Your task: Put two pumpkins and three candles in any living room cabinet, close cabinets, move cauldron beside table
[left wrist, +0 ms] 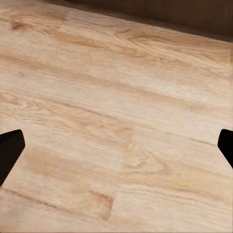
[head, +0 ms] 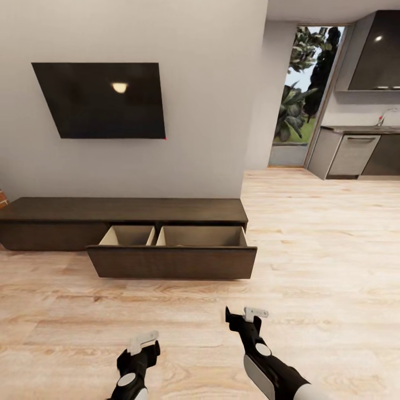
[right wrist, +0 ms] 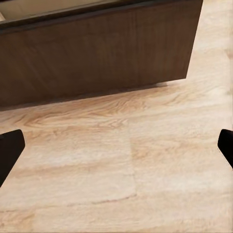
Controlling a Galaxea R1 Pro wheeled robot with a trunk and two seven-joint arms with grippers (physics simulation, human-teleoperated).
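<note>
- Both pairs of your fingers are spread wide with nothing between them; in each wrist view the dark fingertips (left wrist: 9, 150) sit at opposite edges, bare wood floor (head: 333, 266) between.
- Your left gripper (head: 143, 341) hangs low over the floor, well short of the cabinet (head: 122, 211).
- Your right gripper (head: 244, 316) is nearer it; beyond its fingers (right wrist: 8, 150) stands the dark front of the open drawer (right wrist: 97, 53).
- That drawer (head: 172, 261) is pulled out ahead of both grippers, and the parts of its two pale compartments you can see hold nothing.
- Past the cabinet, a dark TV (head: 103, 100) hangs on the wall; grey kitchen units (head: 355, 153) lie far off beyond your right fingers.
</note>
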